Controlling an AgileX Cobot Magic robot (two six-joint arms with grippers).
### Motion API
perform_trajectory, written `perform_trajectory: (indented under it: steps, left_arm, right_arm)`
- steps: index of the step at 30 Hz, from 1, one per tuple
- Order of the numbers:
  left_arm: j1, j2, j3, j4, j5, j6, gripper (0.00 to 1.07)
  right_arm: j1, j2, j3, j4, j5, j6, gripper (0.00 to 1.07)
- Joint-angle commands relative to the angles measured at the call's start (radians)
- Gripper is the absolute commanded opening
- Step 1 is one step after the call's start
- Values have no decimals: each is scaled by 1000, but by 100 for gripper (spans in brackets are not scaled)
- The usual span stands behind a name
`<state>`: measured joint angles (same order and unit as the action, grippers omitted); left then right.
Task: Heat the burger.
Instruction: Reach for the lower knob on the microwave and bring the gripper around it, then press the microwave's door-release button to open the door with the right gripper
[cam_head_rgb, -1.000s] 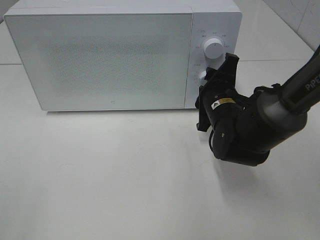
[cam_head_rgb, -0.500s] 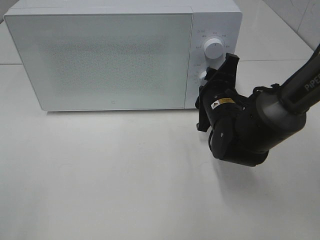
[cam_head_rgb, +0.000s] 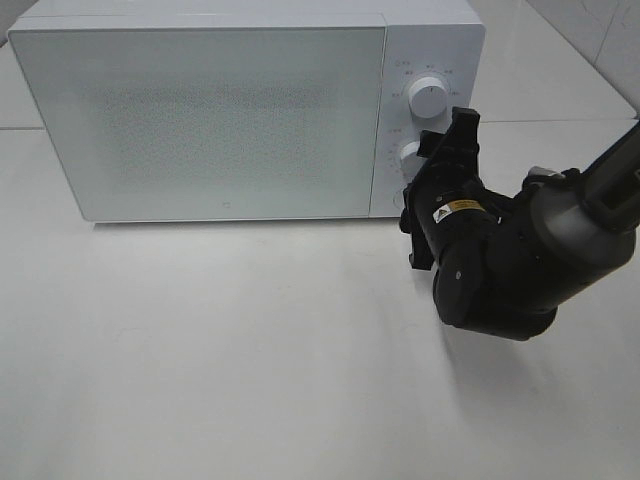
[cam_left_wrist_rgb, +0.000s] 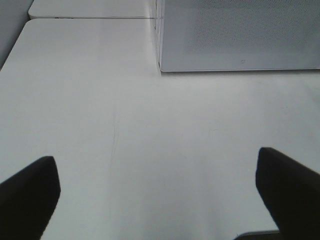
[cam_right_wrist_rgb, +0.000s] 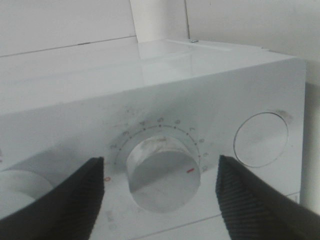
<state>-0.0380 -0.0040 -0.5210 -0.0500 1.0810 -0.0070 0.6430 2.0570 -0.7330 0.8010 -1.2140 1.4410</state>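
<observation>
White microwave (cam_head_rgb: 200, 110), door shut; burger unseen, presumably inside. Right jaws open, straddling lower dial (cam_right_wrist_rgb: 162, 172), pads (cam_right_wrist_rgb: 75, 200) clear. Left jaws wide open over desk (cam_left_wrist_rgb: 150, 125). Risk: off-centre pad nudges dial, spoiling setting.

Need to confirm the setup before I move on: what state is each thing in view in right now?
Microwave door: closed.
Upper knob: untouched.
Lower knob: not gripped; its red mark sits away from the scale's red dot.
Right gripper: open, straddling the lower knob with gaps on both sides.
Left gripper: open, empty, over the table.
Burger: not in view.
</observation>
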Motion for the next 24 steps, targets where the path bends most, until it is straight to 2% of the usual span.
perform_trajectory:
  steps: [1,8,15,24]
  left_arm:
    - [-1,-17,5,-4,-8,-1,100]
    - [-1,-17,5,-4,-8,-1,100]
    - [-1,-17,5,-4,-8,-1,100]
    - [-1,-17,5,-4,-8,-1,100]
  right_arm:
    - [-2,-20,16,-40,-176,-34,73]
    - [-1,-84,116,-111,-116,-112,75]
    - [-2,-216,242,-208,4,-291,74]
    - [-2,-370,266,-247,237,-579,74]
